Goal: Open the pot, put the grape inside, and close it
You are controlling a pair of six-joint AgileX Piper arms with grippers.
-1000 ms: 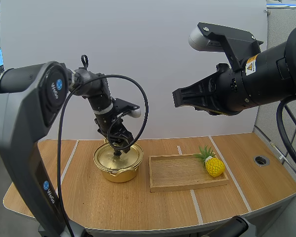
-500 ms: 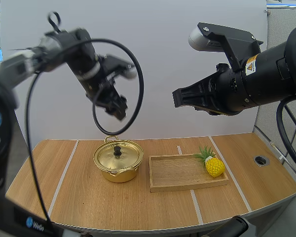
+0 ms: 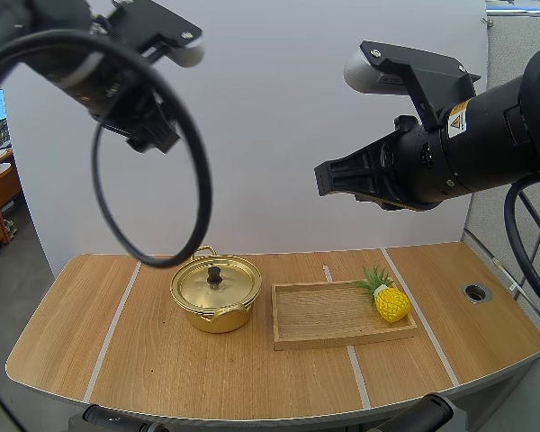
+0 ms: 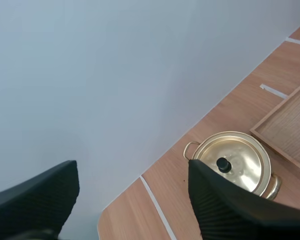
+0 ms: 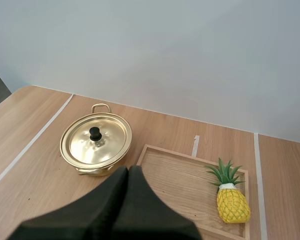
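Claws are numbering two, and both are hanging high above the counter (image 3: 252, 378), gripping nothing. The right claw (image 5: 127, 172) is holding its two black fingers pressed together as one dark wedge, and it is looking down on the pot and the tray from well above them. The left claw (image 4: 132, 167) is holding its two fingers spread wide, ribbed faces turned toward each other with nothing between them, and it is hanging up and to the left of the pot, well apart from it. Three pale lines (image 3: 115, 328) are running from the counter's near edge toward its far edge. One golden pot (image 3: 216, 294) is sitting on the counter to the left of centre, with its one lid (image 3: 218, 283) resting shut on it, one black knob (image 3: 214, 273) standing at the lid's middle and two loop handles (image 3: 202, 251) showing, one near and one far. One shallow wooden tray (image 3: 319, 315) is lying just beside the pot on its right, a narrow gap between them. One fruit is lying in the tray at its right end, and it is a yellow toy pineapple (image 3: 391, 304), not a grape, its green leaves pointing toward the far side. One small round hole (image 3: 476, 292) is showing in the counter farther right. One plain white wall (image 3: 279, 108) is standing behind it all.
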